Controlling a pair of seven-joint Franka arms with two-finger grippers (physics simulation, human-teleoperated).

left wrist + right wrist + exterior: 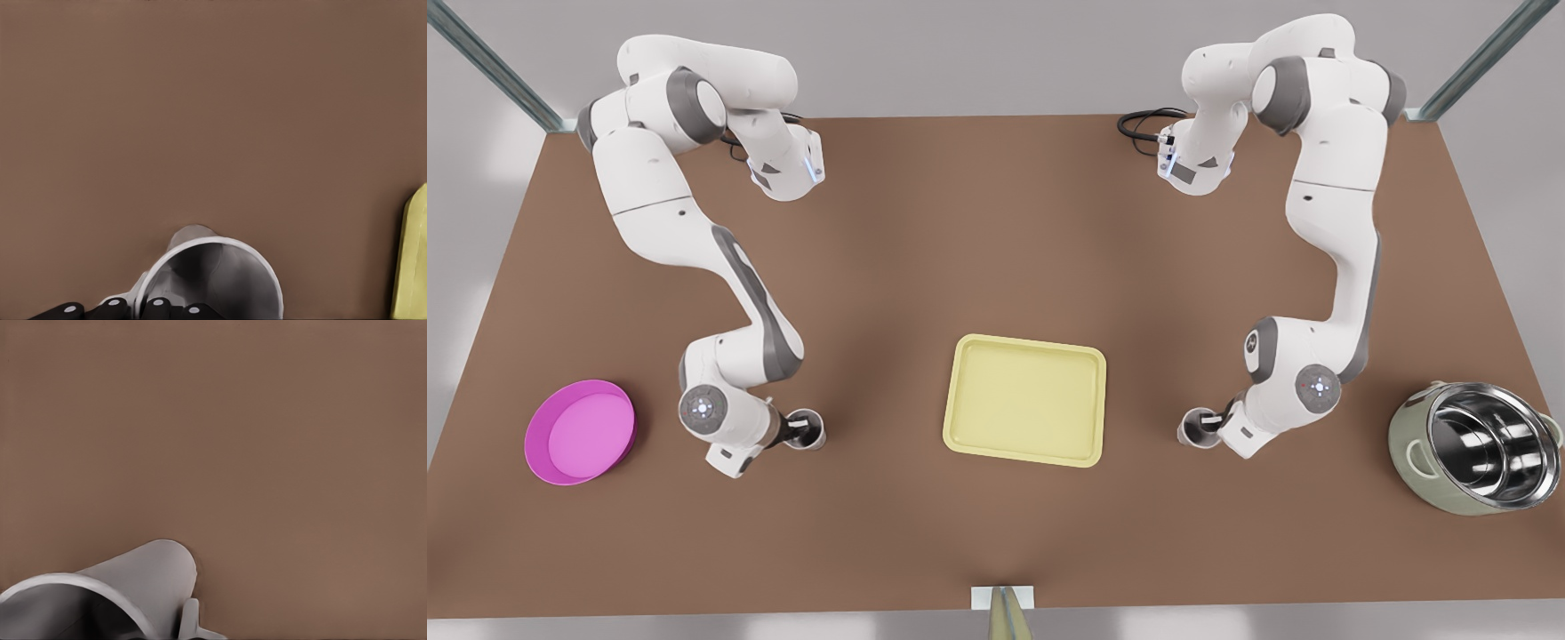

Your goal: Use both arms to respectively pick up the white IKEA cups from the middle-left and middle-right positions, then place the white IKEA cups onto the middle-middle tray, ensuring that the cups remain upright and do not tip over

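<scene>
Cups gripped either side of the tray (1024, 400)
Left gripper (796, 433) pinches one cup (807, 428) by its rim; right gripper (1213, 422) holds the other cup (1196, 428), both upright for lifting

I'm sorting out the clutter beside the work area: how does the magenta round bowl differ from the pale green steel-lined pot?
The magenta round bowl is shallow with a matte pink inside, while the pale green steel-lined pot is deep with a shiny, reflective inside. The pot has loop handles on its sides and the bowl has none. The bowl sits at the front view's far left, the pot at its far right. Both are round, open-topped and empty.
</scene>
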